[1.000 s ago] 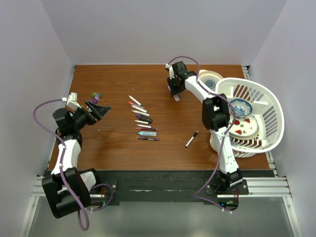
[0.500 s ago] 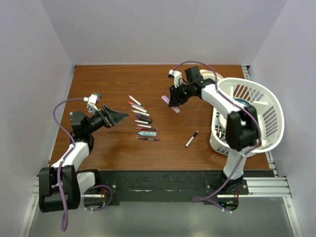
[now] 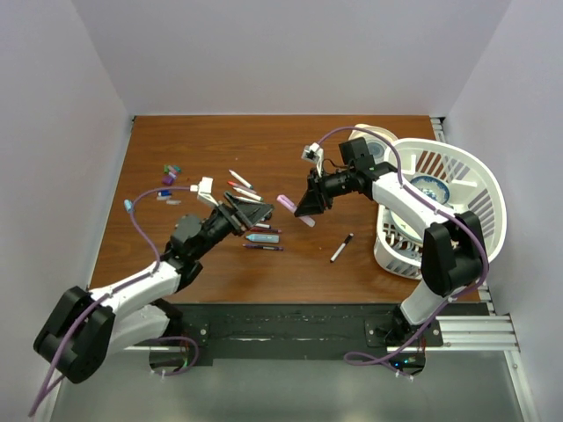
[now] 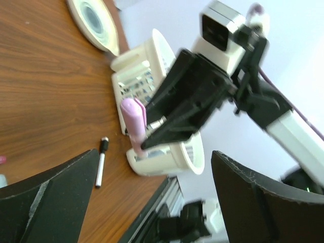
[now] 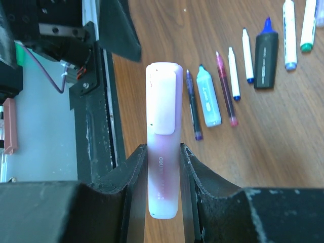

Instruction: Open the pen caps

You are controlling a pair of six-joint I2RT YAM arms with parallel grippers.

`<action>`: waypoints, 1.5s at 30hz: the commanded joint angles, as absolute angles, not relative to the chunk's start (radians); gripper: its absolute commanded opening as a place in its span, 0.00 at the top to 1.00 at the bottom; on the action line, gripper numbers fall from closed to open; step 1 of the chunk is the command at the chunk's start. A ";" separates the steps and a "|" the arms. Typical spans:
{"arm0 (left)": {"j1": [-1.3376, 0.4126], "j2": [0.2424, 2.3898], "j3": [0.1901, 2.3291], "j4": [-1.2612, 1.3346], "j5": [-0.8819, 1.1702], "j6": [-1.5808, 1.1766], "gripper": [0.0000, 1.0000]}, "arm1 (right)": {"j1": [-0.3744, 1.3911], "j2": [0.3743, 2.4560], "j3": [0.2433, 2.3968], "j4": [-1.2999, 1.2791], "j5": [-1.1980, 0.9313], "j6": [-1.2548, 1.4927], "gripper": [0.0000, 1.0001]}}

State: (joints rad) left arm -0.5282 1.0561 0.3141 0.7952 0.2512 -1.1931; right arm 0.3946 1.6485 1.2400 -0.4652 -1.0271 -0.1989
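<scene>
My right gripper [image 3: 308, 207] is shut on a pale pink highlighter [image 3: 287, 202] and holds it above the table's middle; its cap [image 5: 163, 96], with a clip, is on and sticks out past the fingers [image 5: 135, 167]. My left gripper [image 3: 233, 211] is open and empty, hovering over a row of pens [image 3: 253, 215], its jaws facing the highlighter [image 4: 132, 119]. Several pens in the row [image 5: 243, 55] lie uncapped with bare tips. A few loose coloured pen caps [image 3: 169, 174] lie at the far left.
A black-capped pen [image 3: 341, 248] lies alone right of the row. A white basket [image 3: 479, 189] with dishes stands at the right edge. A round cream dish lies at the back right.
My left arm has swung from the far left to over the pen row. My right gripper has carried the pink highlighter up and toward the table's front edge.
</scene>
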 commanded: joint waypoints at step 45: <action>-0.759 1.258 0.746 0.305 -0.379 -1.144 1.00 | 0.540 1.698 1.247 -0.431 -0.940 -0.227 0.54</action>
State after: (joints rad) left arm -0.7910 1.3018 0.7628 0.1902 -0.3958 -1.1770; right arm 0.5114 1.6794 1.2293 -0.4057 -0.9569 -0.2043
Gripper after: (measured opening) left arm 0.297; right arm 0.450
